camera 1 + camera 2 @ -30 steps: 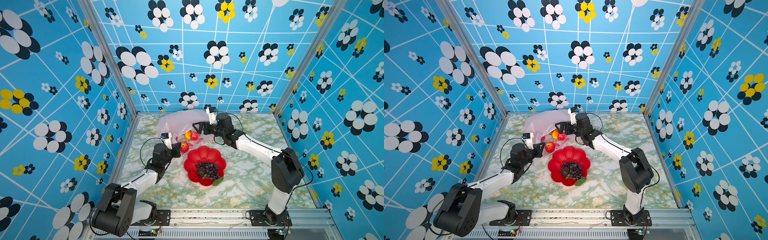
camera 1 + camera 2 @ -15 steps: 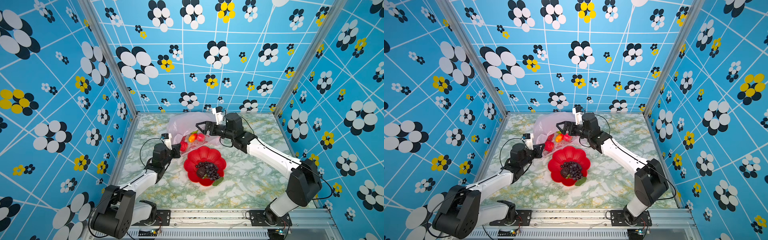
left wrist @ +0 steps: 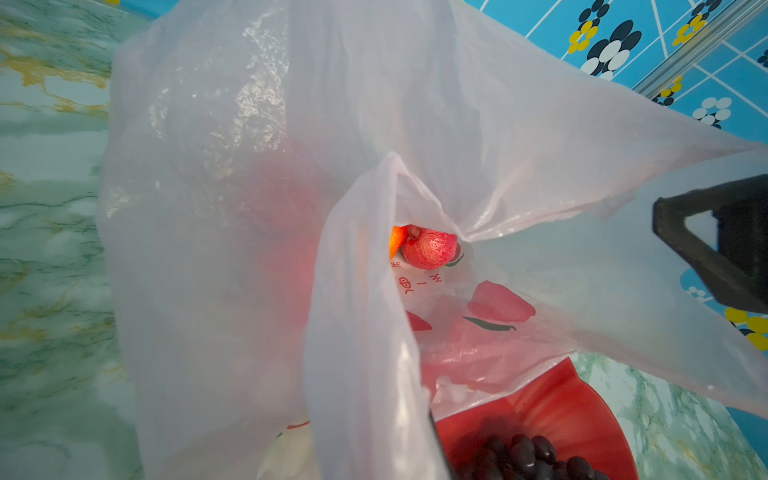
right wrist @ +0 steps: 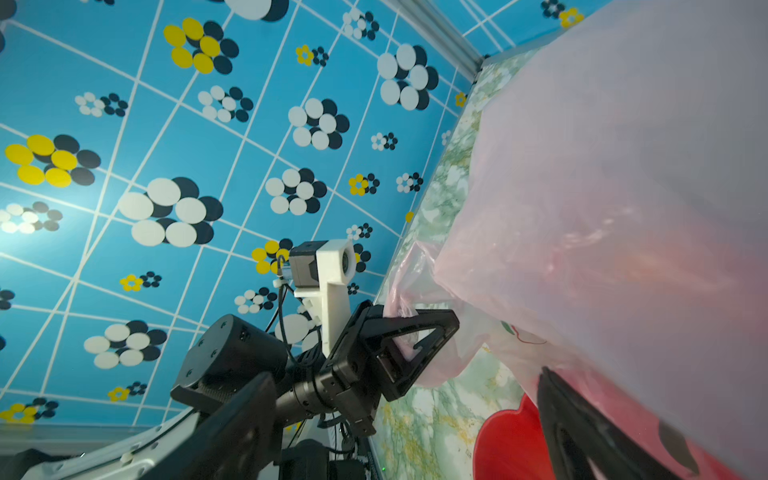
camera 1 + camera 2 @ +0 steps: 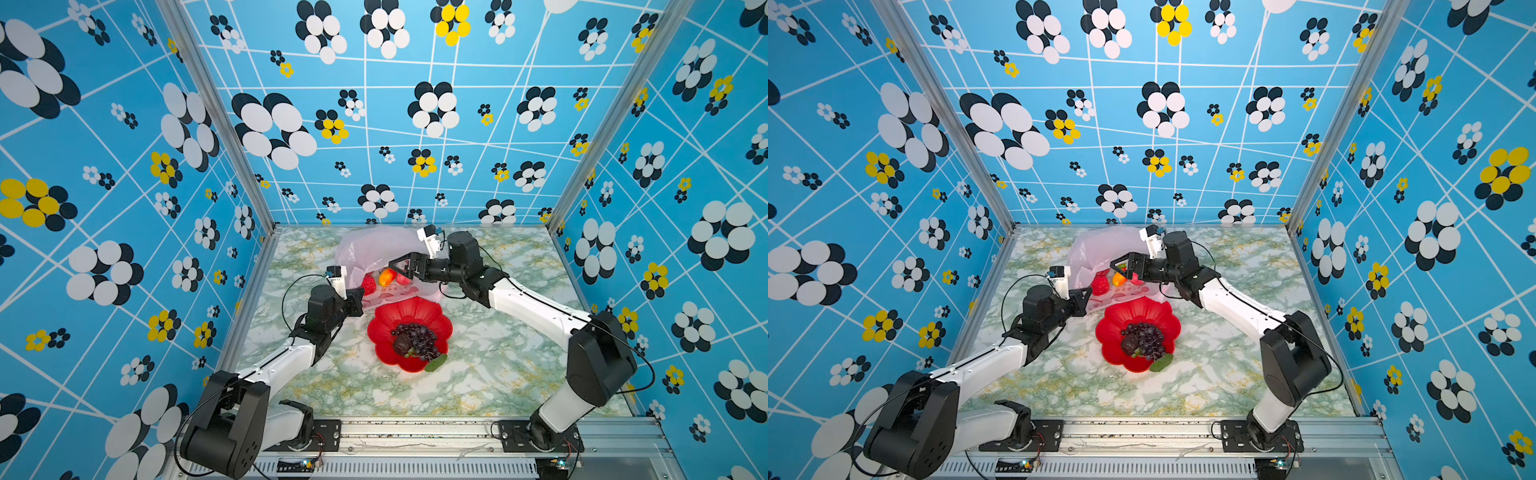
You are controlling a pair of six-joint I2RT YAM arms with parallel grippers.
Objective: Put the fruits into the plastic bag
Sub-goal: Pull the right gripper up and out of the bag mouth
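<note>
Pink plastic bag (image 5: 374, 249) film is pinched tight in our left end effector (image 4: 419, 332). Our right end effector (image 5: 401, 267) stands spread wide at its mouth, apple (image 3: 428, 249) and mango (image 5: 386, 276) just beneath; grapes (image 5: 417, 337) lie on the red plate (image 5: 432, 316) nearby.

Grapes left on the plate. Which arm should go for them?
Right. The left gripper is shut on the rim of the plastic bag, holding its mouth open. The right gripper is open, apparently empty, at the bag mouth just beyond the plate holding the grapes.
</note>
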